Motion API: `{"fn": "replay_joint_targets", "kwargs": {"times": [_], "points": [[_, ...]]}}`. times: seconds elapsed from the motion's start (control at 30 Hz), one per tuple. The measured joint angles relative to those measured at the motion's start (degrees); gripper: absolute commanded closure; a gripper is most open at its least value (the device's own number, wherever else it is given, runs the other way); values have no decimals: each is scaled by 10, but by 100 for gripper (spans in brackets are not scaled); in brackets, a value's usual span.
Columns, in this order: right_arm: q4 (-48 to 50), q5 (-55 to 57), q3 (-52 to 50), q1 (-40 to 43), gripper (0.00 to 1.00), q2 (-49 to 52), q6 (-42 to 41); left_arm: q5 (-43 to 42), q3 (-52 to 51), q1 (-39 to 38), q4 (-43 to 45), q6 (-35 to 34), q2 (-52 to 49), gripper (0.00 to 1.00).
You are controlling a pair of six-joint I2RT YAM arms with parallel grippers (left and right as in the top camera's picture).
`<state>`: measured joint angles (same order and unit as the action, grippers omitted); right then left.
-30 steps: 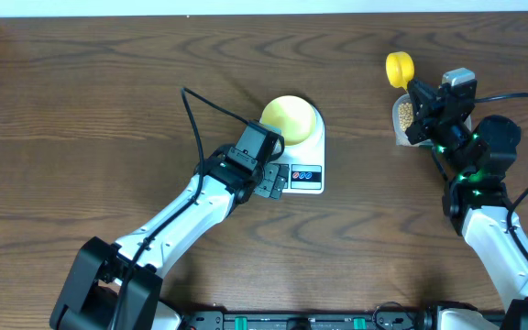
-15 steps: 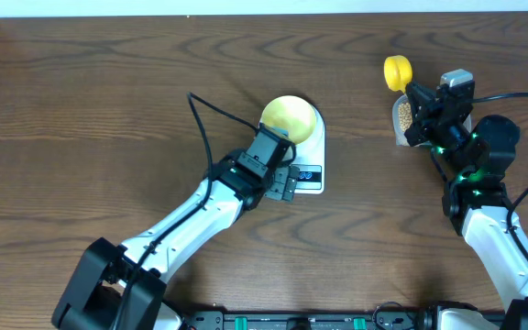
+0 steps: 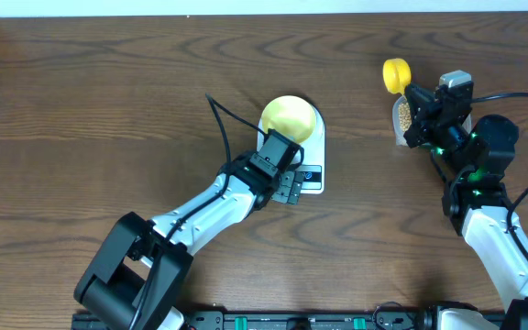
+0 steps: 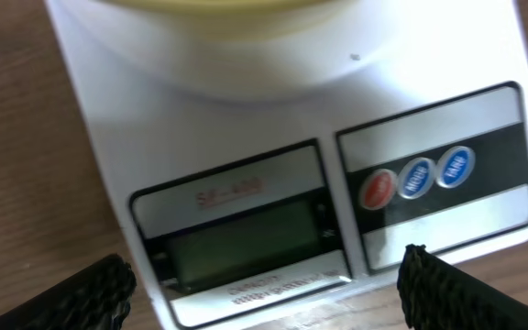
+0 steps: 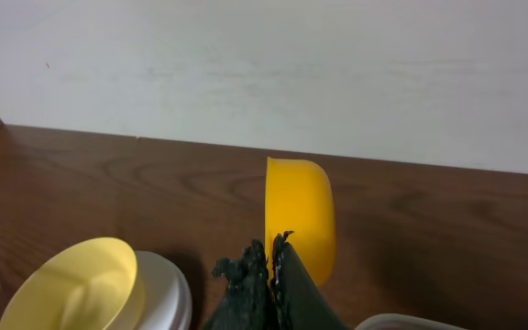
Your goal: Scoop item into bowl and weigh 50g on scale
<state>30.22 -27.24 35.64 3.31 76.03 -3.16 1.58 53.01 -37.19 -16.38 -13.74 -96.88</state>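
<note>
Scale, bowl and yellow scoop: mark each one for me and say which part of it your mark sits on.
scale (image 4: 282,115), left wrist view, on the white top above its screen.
bowl (image 3: 290,117), overhead view, on the middle of its inside.
yellow scoop (image 5: 302,215), right wrist view, on the outer wall of its cup.

a: where's the bowl (image 3: 291,117)?
b: pale yellow-green, upright on the white scale (image 3: 313,158), behind its screen and buttons.
a: and the beans (image 3: 401,113)?
b: small, beige, lying well apart to the right.
</note>
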Motion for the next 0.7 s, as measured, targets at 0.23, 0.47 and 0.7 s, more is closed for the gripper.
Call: {"fn": "replay_joint_targets", "kwargs": {"times": [0.23, 0.47, 0.7], "points": [[-5, 0, 0, 0, 99, 0, 0, 3, 0, -6, 20, -11, 0, 6], [-5, 0, 0, 0, 99, 0, 0, 13, 0, -6, 31, -32, 0, 7], [-5, 0, 0, 0, 99, 0, 0, 20, 0, -7, 47, -40, -22, 7]]}}
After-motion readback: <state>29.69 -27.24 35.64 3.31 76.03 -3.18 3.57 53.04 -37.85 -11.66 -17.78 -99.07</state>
